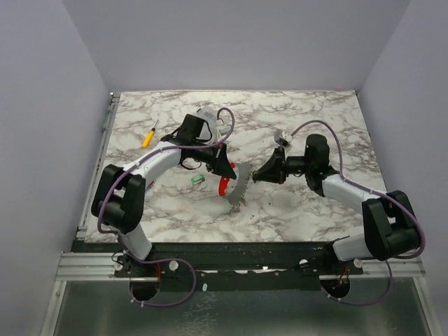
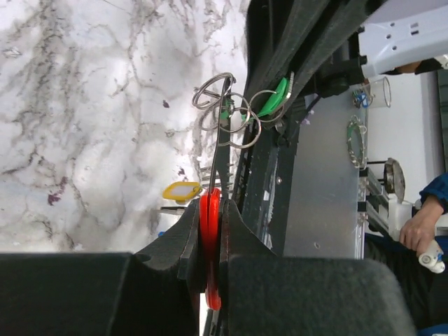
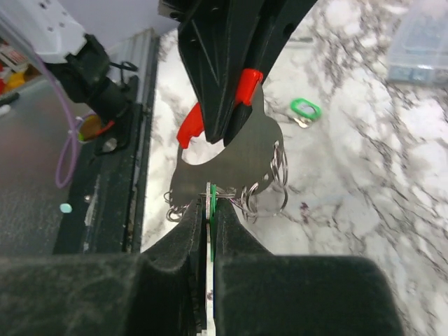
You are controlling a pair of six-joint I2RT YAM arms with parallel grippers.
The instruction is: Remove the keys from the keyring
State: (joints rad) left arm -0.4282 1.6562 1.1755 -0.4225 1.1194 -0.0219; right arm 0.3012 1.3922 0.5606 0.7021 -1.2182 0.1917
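My left gripper (image 1: 225, 175) (image 2: 211, 210) is shut on the red arc-shaped fob (image 2: 210, 238) (image 1: 222, 186) and holds it above the table. A flat grey metal plate (image 1: 241, 187) (image 3: 234, 154) and a cluster of silvery rings (image 2: 229, 113) (image 3: 269, 185) hang from the fob. My right gripper (image 1: 252, 178) (image 3: 210, 201) is shut on a green-tagged key (image 3: 211, 206) (image 2: 274, 98) still on those rings. A loose green-tagged key (image 1: 197, 179) (image 3: 305, 108) lies on the marble. A yellow-tagged key (image 2: 180, 190) lies on the table below the rings.
A yellow-handled screwdriver (image 1: 149, 134) lies at the back left. A clear plastic box (image 1: 210, 117) (image 3: 420, 42) stands behind my left arm. The table's metal front rail (image 1: 231, 259) runs below both grippers.
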